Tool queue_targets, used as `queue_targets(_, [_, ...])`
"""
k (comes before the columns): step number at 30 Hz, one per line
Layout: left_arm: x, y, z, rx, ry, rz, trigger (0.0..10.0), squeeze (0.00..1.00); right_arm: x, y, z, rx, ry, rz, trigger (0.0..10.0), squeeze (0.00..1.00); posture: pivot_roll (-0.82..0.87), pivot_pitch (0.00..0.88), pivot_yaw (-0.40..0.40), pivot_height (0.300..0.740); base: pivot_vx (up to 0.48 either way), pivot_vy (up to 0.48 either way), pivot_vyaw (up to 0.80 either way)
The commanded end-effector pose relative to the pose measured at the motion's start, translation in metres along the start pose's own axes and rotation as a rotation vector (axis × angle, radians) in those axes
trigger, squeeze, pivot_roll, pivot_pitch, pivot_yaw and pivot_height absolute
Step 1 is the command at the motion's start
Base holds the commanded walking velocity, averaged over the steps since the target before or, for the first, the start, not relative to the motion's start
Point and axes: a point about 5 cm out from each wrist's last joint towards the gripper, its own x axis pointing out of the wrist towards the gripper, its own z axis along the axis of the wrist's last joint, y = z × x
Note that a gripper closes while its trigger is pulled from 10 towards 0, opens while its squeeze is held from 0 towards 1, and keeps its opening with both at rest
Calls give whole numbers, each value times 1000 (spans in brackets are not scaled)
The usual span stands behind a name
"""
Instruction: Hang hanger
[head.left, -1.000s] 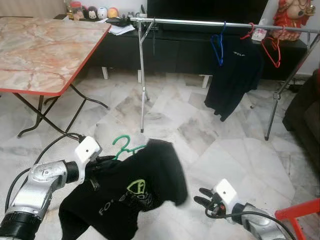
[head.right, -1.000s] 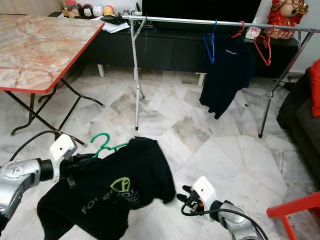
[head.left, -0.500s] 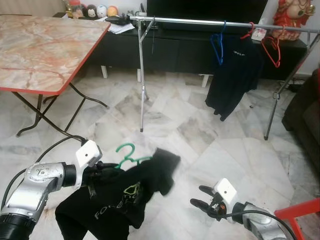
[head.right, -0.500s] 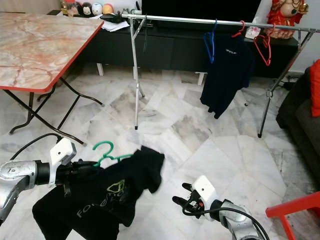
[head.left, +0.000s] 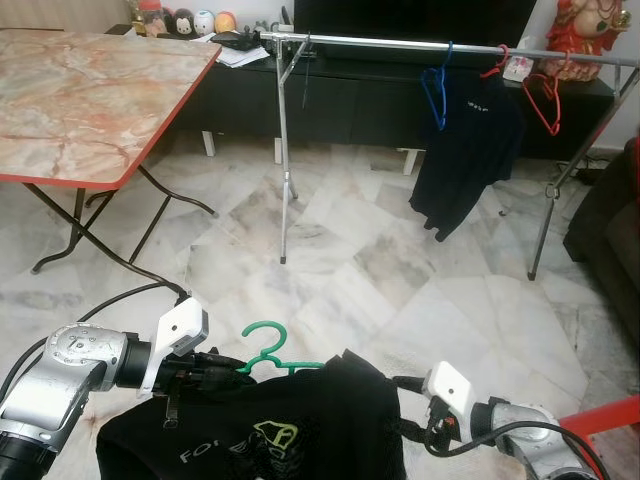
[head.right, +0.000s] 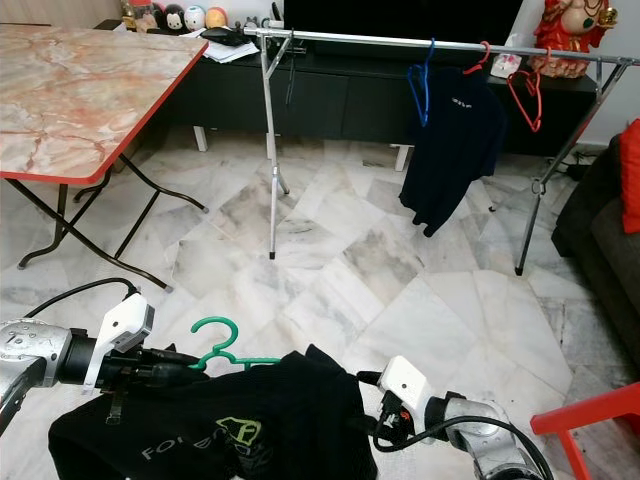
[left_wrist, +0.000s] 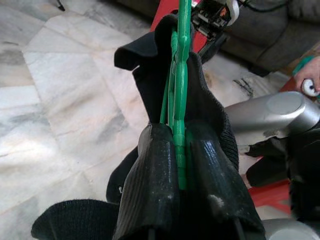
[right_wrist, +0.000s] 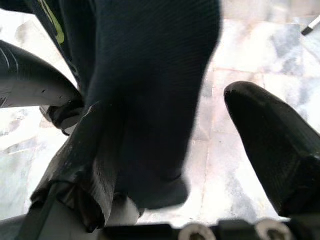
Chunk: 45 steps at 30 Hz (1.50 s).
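Observation:
My left gripper (head.left: 213, 368) is shut on the green hanger (head.left: 268, 350), low at the left; in the left wrist view the fingertips (left_wrist: 155, 165) pinch its green bar (left_wrist: 179, 125). A black T-shirt with a green logo (head.left: 270, 435) hangs from that hanger, spread in front of me. My right gripper (head.left: 408, 410) is at the shirt's right edge, open, and the right wrist view shows black cloth (right_wrist: 150, 90) between its two fingers (right_wrist: 272, 142). The silver clothes rail (head.left: 400, 44) stands ahead across the room.
On the rail hang a blue hanger (head.left: 436, 90), red hangers (head.left: 545, 100) and a dark shirt (head.left: 465, 150). A marble-top folding table (head.left: 90, 100) stands at the left, a dark sofa (head.left: 610, 240) at the right, and a red frame (head.left: 600, 415) by my right arm.
The shirt hung loosely before and now hangs spread wide. My left gripper moved back toward me with the hanger, and my right gripper moved up to the shirt's edge.

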Motion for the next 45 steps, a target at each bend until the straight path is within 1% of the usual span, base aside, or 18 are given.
queue_targets(1, [-1, -1, 10, 44, -11, -19, 10000, 0, -3, -4, 5, -31, -6, 6, 0, 0, 7, 36, -97, 740, 0, 0, 0])
queue_targets(5, [0, -2, 11, 41, -14, -16, 10000, 0, -1, -1, 4, -30, -7, 31, 0, 0, 10, 35, -98, 740, 0, 0, 0])
queue_targets(14, [1, -1, 12, 39, -24, -6, 10000, 0, 1, 1, 3, -28, -4, 31, 0, 0, 10, 35, -98, 740, 0, 0, 0])
queue_targets(25, [3, -5, 17, 44, -39, -51, 10000, 0, 4, 3, 2, -20, -10, 28, 0, 0, 15, 37, -97, 740, 0, 0, 0])
queue_targets(34, [6, -7, 19, 44, -47, -68, 10000, 0, 6, 4, 2, -20, -9, 30, 0, 0, 12, 38, -98, 740, 0, 0, 0])
queue_targets(41, [3, -9, 19, 42, -46, -80, 10000, 0, 6, 4, 1, -26, 2, 27, 0, 0, 13, 39, -99, 740, 0, 0, 0])
queue_targets(45, [1, -5, 13, 37, -9, -36, 10000, 0, 7, 4, 0, -34, 15, 21, 0, 0, 15, 38, -101, 740, 0, 0, 0])
